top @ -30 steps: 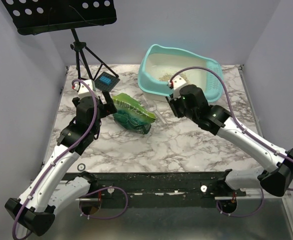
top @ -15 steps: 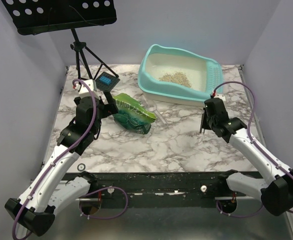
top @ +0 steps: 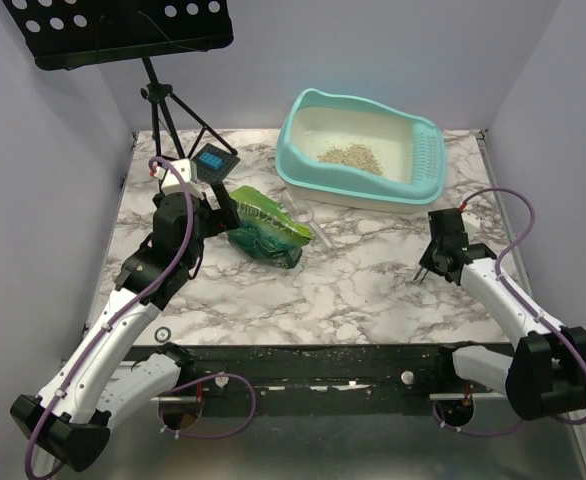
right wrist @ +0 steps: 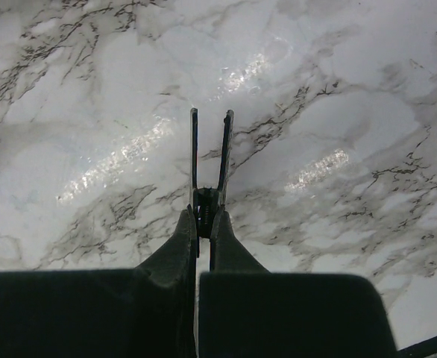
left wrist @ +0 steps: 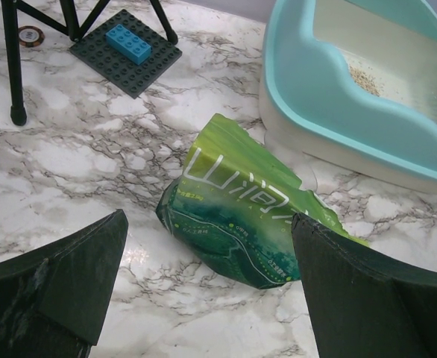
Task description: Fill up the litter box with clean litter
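Observation:
The turquoise litter box [top: 306, 165] stands at the back right, with a small pile of beige clean litter [top: 349, 155] on its off-white floor. Both show in the left wrist view, the box [left wrist: 330, 112] and the litter [left wrist: 365, 77]. My left gripper [top: 219, 210] is open and hangs just above and to the left of a green printed bag [top: 263, 228] lying on the table. The bag [left wrist: 241, 209] lies beyond and below the open fingers [left wrist: 77, 268]. My right gripper [top: 431, 266] is shut on a small black clip [right wrist: 209, 160] low over bare marble at the right front.
A clear plastic scoop [top: 310, 222] lies between the bag and the litter box. A dark baseplate with a blue brick [top: 214, 160] sits by a music stand's tripod [top: 163, 105] at the back left. The baseplate [left wrist: 107, 56] also shows in the left wrist view.
My right arm has swung away from the litter box to the right front of the table, fingers shut on the clip. My left gripper has edged slightly toward the bag.

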Action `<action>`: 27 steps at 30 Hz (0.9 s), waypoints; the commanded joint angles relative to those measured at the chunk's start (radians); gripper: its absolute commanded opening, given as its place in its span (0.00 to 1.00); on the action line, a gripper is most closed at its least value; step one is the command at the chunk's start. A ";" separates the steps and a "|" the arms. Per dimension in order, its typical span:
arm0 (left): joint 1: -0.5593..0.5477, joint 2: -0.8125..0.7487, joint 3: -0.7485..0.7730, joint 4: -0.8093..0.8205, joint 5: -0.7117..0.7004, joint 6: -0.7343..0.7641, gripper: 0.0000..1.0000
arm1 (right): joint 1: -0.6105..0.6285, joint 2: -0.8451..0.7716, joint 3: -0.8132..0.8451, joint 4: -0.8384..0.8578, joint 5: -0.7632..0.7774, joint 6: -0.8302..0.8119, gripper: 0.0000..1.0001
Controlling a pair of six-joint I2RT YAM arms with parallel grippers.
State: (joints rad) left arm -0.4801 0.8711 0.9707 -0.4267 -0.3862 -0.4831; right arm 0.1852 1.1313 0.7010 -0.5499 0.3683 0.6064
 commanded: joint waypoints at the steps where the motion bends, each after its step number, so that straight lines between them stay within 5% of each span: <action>1: -0.003 0.000 -0.010 0.020 0.036 -0.011 0.99 | -0.039 0.053 -0.031 0.082 -0.038 0.062 0.01; 3: -0.003 0.000 -0.012 0.022 0.041 -0.009 0.99 | -0.043 0.073 -0.023 0.087 -0.046 0.064 0.04; 7: -0.003 0.005 -0.012 0.020 0.038 -0.009 0.99 | -0.044 0.087 -0.009 0.090 -0.043 0.066 0.44; 10: -0.003 0.011 -0.010 0.019 0.037 -0.006 0.99 | -0.044 0.085 0.000 0.093 -0.029 0.064 0.57; 19: -0.003 0.098 0.029 0.014 0.015 0.024 0.99 | -0.020 -0.019 0.175 0.076 -0.155 -0.068 0.67; 27: 0.070 0.313 0.259 -0.098 0.046 0.078 0.99 | 0.197 0.025 0.377 0.018 -0.180 -0.194 0.69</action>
State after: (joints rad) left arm -0.4568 1.1191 1.1069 -0.4717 -0.3618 -0.4492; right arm 0.2874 1.1320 1.0363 -0.4938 0.2314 0.4942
